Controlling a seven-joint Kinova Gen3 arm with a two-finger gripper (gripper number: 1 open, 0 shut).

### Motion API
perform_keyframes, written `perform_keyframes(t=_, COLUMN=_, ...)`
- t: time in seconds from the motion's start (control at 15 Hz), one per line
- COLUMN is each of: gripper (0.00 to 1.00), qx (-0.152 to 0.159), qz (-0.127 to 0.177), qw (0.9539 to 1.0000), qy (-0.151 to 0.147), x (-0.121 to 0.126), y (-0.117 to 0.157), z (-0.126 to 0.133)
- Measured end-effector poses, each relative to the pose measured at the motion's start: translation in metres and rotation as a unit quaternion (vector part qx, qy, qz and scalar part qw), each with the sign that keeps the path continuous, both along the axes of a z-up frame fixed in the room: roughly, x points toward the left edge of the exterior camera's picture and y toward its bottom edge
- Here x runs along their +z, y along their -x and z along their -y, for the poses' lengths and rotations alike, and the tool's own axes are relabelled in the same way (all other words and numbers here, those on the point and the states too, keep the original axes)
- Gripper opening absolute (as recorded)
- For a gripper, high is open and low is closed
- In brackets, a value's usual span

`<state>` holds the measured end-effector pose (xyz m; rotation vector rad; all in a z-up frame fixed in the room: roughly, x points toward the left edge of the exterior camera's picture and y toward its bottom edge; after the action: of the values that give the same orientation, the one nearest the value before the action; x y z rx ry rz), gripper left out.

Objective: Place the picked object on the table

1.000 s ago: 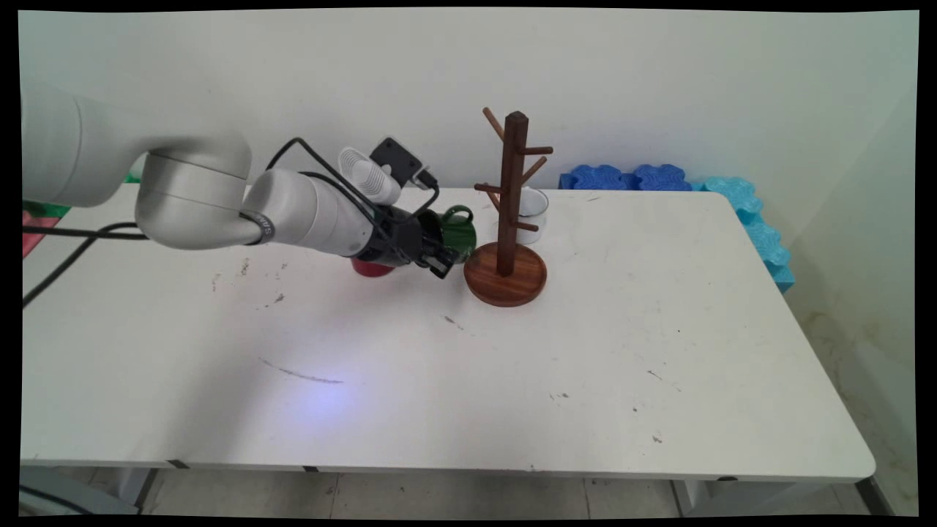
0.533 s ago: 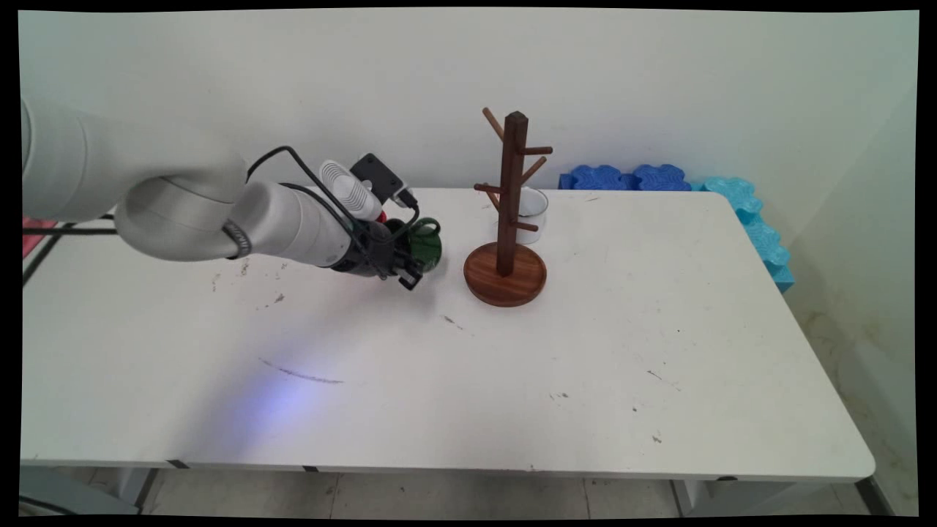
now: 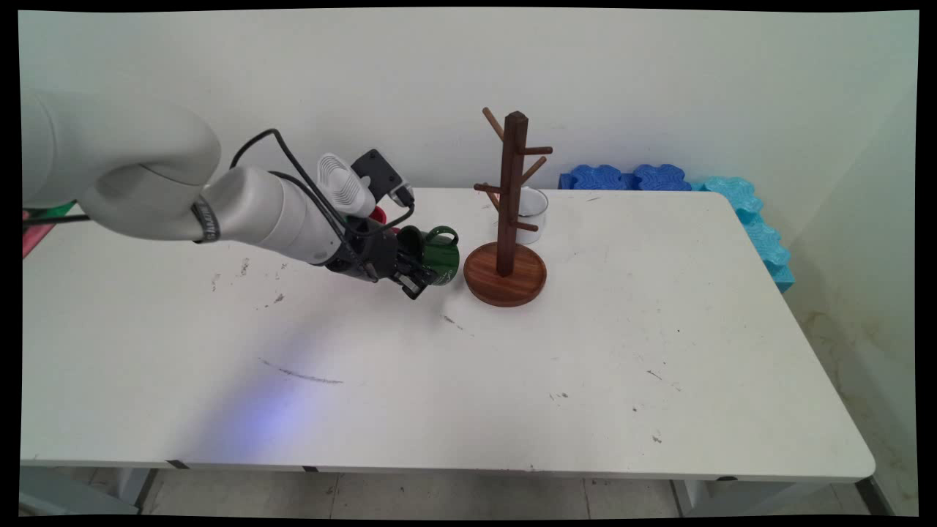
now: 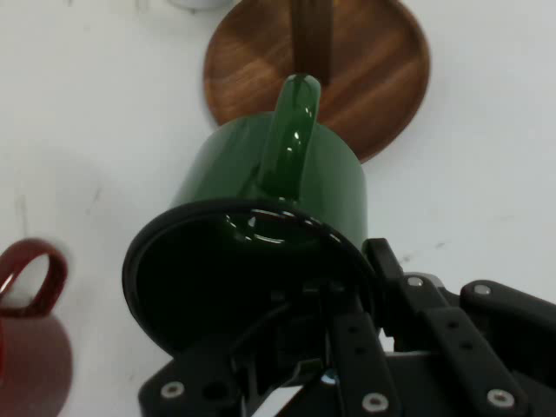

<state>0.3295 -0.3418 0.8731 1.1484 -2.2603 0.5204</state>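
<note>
One hand [image 3: 413,277] is in view, black, two-fingered, clamped on the rim of a green mug [image 3: 437,255]. In the hand view one finger [image 4: 347,343] lies inside the mug's mouth, pressed to the wall, with the linkage [image 4: 452,347] on the outside of the rim. The green mug [image 4: 278,200] is glossy, with a dark rim and a looped handle facing up; it is tipped on its side, mouth toward the hand, base toward the stand. Its interior is dark and shows no contents. Whether it touches the counter [image 3: 512,380] cannot be told.

Just beside the mug's base stands a mug tree [image 3: 509,212] of dark brown wood: a round grained base plate [image 4: 365,61], an upright square post and slanted pegs, all bare. Mug and base plate are close but apart in the main view.

A red mug [image 4: 26,339] sits on the counter near the green one, its handle loop visible in the hand view; in the main view only a sliver [image 3: 378,215] shows behind the wrist. Its contents cannot be seen.

Behind the tree's post stands a white cup [image 3: 531,212], upright, partly hidden by the post; its inside is partly visible.

The counter is white, smooth and scuffed with dark marks. At its far right edge lie blue foam pieces [image 3: 629,178] with lobed outlines, continuing in lighter blue [image 3: 758,227] down the right side.
</note>
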Motion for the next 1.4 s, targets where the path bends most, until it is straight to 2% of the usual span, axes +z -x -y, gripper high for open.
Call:
perform_keyframes(t=0.4, gripper=0.0, qx=-0.051, qz=0.003, qw=0.9987, qy=-0.002, x=0.013, y=-0.006, z=-0.001)
perform_keyframes(t=0.47, gripper=0.0, qx=-0.046, qz=0.005, qw=0.9989, qy=-0.002, x=0.015, y=-0.019, z=-0.019)
perform_keyframes(t=0.87, gripper=0.0, qx=-0.093, qz=0.029, qw=0.9952, qy=-0.009, x=0.029, y=-0.033, z=-0.012)
perform_keyframes(t=1.4, gripper=0.0, qx=-0.127, qz=0.066, qw=0.9893, qy=-0.026, x=0.037, y=-0.053, z=-0.011)
